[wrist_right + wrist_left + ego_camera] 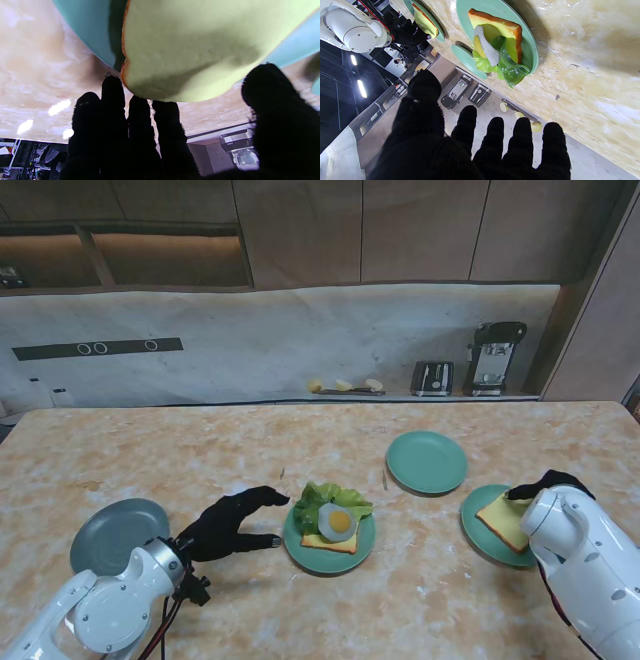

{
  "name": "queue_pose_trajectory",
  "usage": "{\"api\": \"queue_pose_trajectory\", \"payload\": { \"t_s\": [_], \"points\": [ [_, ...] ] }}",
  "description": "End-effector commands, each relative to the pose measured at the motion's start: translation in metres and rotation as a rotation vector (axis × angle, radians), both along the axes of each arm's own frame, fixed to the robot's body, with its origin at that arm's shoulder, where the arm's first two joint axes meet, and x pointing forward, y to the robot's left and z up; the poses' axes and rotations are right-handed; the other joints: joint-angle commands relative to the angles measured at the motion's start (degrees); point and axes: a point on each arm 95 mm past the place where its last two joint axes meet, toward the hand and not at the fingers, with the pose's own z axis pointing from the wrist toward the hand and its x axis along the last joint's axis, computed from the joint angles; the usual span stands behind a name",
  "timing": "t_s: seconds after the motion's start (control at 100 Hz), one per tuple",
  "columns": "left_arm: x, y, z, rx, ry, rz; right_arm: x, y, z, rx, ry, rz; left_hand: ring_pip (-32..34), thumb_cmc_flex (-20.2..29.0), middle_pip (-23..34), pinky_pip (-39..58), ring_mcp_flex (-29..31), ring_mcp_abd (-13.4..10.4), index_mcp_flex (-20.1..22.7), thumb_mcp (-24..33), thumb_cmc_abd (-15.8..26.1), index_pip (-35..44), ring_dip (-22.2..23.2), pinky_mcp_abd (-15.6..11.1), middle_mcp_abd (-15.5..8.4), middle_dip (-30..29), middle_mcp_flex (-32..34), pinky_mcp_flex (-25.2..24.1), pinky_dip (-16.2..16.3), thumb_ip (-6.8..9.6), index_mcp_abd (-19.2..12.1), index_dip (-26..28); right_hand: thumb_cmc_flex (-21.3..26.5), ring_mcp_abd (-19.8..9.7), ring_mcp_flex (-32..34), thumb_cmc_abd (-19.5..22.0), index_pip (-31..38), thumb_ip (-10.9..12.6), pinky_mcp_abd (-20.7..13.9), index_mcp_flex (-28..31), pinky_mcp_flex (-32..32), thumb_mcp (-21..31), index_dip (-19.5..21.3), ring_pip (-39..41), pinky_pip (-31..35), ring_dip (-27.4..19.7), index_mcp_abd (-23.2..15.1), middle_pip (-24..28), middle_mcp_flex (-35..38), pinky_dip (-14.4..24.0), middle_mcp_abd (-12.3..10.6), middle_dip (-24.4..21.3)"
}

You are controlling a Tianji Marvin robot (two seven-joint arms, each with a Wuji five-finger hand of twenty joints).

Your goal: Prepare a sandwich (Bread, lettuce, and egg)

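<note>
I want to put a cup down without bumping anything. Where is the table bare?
The far left of the table is bare, beyond the grey plate and the left robot hand. The empty green plate is also free. It is crowded near me: the sandwich plate in the middle and the right robot hand at the bread.

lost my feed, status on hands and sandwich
Left hand open beside centre green plate. Right hand fingers on yellow bread slice, grip unclear. Fried egg on lettuce. Path clear.
</note>
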Motion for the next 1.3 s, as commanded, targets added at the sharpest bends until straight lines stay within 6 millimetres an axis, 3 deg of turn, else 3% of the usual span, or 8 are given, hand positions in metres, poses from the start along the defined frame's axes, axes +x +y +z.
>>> {"api": "queue_pose_trajectory", "payload": {
  "t_s": [0.0, 0.29, 0.47, 0.57, 0.75, 0.91, 1.07, 1.29],
  "points": [
    [-0.003, -0.002, -0.001, 0.006, 0.007, -0.014, -0.004, 0.007, -0.006, 0.000, 0.025, 0.010, 0.50, 0.77, 0.40, 0.87, -1.18, -0.80, 1.57, -1.00, 1.57, 0.87, 0.50, -0.31, -1.23, 0.20, 0.04, -0.81, -0.98, -1.27, -0.91, 0.91, -1.84, 2.14, 0.51, -0.71, 1.87, 1.61, -0.92, 0.08, 0.60, 0.01, 1.83, 1.59, 1.94, 1.80, -0.28, 1.38, 0.51, -1.00, 0.83, -33.14],
    [-0.004, -0.002, -0.002, 0.011, 0.010, -0.015, -0.004, 0.009, -0.008, -0.027, 0.029, -0.002, 0.47, 0.92, 0.34, 0.88, -1.33, -0.83, 1.59, -0.98, 1.35, 0.83, 0.47, -0.39, -1.22, 0.18, -0.17, -0.86, -1.04, -1.27, -0.87, 0.92, 12.07, -0.68, 0.42, -4.42, 9.76, 0.94, -6.31, -4.66, 3.65, -0.97, 10.64, 9.65, 6.15, 5.28, -2.55, 7.93, -2.91, -1.37, -0.55, -28.31],
    [-0.004, -0.002, -0.002, 0.012, 0.010, -0.016, -0.004, 0.010, -0.009, -0.056, 0.033, -0.005, 0.47, 1.02, 0.34, 0.94, -1.41, -0.85, 1.57, -0.98, 1.07, 0.86, 0.47, -0.34, -1.21, 0.17, -0.36, -0.77, -1.05, -1.27, -0.84, 0.95, 15.39, -2.72, 2.72, -14.71, 15.28, -2.83, -9.53, -4.60, 7.27, 18.73, 14.14, 15.59, 9.82, 7.95, -4.97, 11.81, -1.73, -0.27, -1.88, -24.38],
    [-0.004, -0.002, -0.002, 0.015, 0.010, -0.015, -0.003, 0.011, -0.009, -0.069, 0.028, -0.003, 0.50, 1.19, 0.38, 1.00, -1.39, -0.78, 1.63, -0.94, 0.89, 0.94, 0.48, -0.29, -1.20, 0.19, -0.43, -0.74, -1.04, -1.26, -0.84, 0.98, 16.69, -3.59, 4.07, -15.75, 17.61, -3.57, -10.64, -3.49, 8.82, 21.40, 15.47, 17.67, 11.21, 8.74, -6.51, 13.27, -0.57, 0.34, -2.59, -23.14],
    [-0.003, -0.002, -0.002, 0.016, 0.012, -0.013, -0.002, 0.014, -0.008, -0.072, 0.021, 0.014, 0.58, 1.43, 0.43, 1.09, -1.37, -0.84, 1.64, -0.90, 0.67, 1.06, 0.50, -0.25, -1.27, 0.19, -0.52, -0.69, -1.05, -1.26, -0.83, 1.02, 22.40, -5.48, 8.89, -16.20, 24.39, -9.62, -12.64, -1.68, 13.87, 20.21, 10.27, 22.08, 14.54, 10.01, -9.73, 15.56, 4.05, 2.20, -3.17, -20.36],
    [-0.003, -0.001, -0.002, 0.018, 0.010, -0.012, -0.002, 0.018, -0.007, -0.070, 0.009, 0.018, 0.65, 1.59, 0.54, 1.23, -1.38, -0.80, 1.64, -0.89, 0.49, 1.20, 0.51, -0.23, -1.26, 0.21, -0.47, -0.65, -1.05, -1.25, -0.91, 1.06, 25.05, -7.34, 13.76, -17.15, 29.09, -10.65, -13.73, 0.55, 18.91, 22.38, 9.96, 24.79, 16.88, 10.15, -12.16, 17.69, 8.60, 3.27, -3.41, -18.64],
    [-0.003, 0.000, -0.002, 0.017, 0.009, -0.009, -0.002, 0.022, -0.005, -0.045, -0.015, 0.022, 0.65, 1.55, 0.51, 1.35, -1.41, -0.85, 1.55, -0.89, 0.63, 1.25, 0.48, -0.28, -1.26, 0.18, -0.48, -0.69, -1.04, -1.25, -0.81, 1.05, 25.93, -7.90, 16.84, -17.97, 31.55, -10.05, -13.33, 2.78, 22.08, 24.71, 10.18, 26.37, 18.05, 8.57, -13.28, 18.74, 11.96, 3.91, -3.67, -17.72],
    [-0.004, 0.001, -0.002, 0.016, 0.009, -0.005, -0.004, 0.032, 0.001, 0.078, -0.071, 0.033, 0.75, 1.42, 0.47, 1.43, -1.27, -0.88, 1.49, -0.90, 0.99, 1.21, 0.53, -0.31, -1.27, 0.18, -0.50, -0.74, -1.05, -1.26, -0.97, 1.00, 25.59, -7.55, 17.52, -18.18, 34.10, -2.35, -14.06, 1.83, 23.16, 29.88, 12.44, 29.89, 20.60, 6.59, -12.87, 20.99, 11.64, 5.09, -3.07, -15.68]
  ]
}}
